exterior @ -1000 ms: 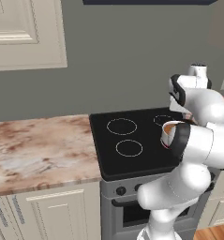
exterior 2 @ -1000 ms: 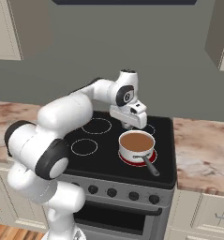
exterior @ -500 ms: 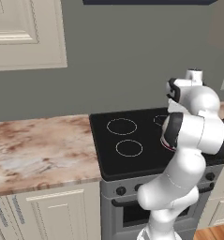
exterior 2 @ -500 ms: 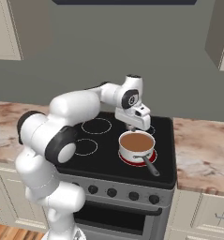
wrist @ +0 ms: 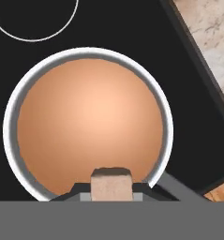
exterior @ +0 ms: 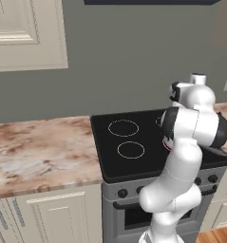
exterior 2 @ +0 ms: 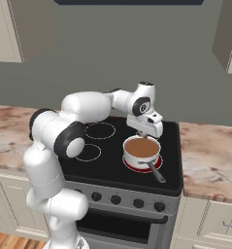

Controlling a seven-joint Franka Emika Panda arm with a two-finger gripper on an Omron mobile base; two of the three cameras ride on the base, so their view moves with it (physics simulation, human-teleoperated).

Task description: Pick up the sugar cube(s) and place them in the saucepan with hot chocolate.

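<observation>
Your arm has swung right; its jaws, gripping the tiny pale tan sugar cube (wrist: 111, 184), hover above the white-sided saucepan of brown hot chocolate (exterior 2: 141, 147).

No text, label, brand, number or sign can be read anywhere in these views. The stove (exterior 2: 171, 160) carries plain white burner rings and unmarked round knobs along its front edge, and the cabinet fronts (exterior: 27, 33) and marbled counter (exterior: 39, 152) bear no lettering.
</observation>
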